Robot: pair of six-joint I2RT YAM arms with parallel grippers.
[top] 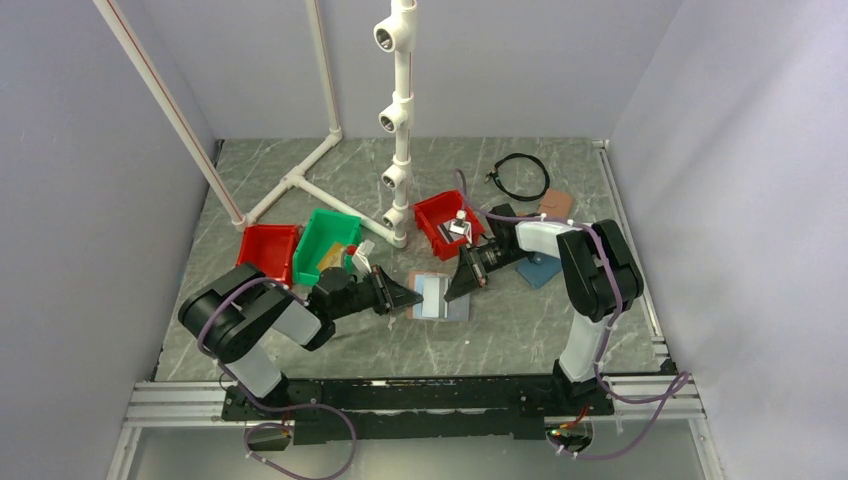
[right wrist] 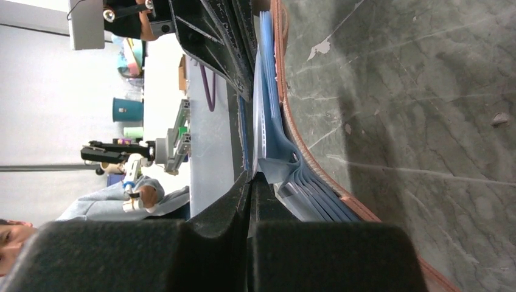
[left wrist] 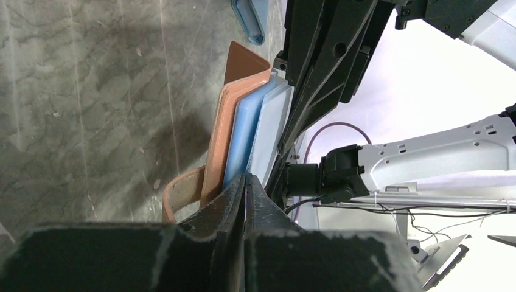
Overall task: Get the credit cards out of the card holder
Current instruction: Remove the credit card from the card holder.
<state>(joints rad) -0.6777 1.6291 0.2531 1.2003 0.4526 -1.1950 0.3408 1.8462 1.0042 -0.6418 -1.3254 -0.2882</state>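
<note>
Pinkish-tan leather card holder point(top: 440, 297) lay open midway between side edges of grey marbled counter point(top: 520, 335); left claw point(top: 415, 297) and right claw point(top: 456, 291), both closed, touched its opposite edges, grip unclear; cards, likely stiff, slick; best pinched edgewise.

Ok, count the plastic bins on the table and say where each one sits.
3. The left red bin sits left of centre, the green bin right beside it, and the right red bin just right of the white pipe post. No others show.
</note>
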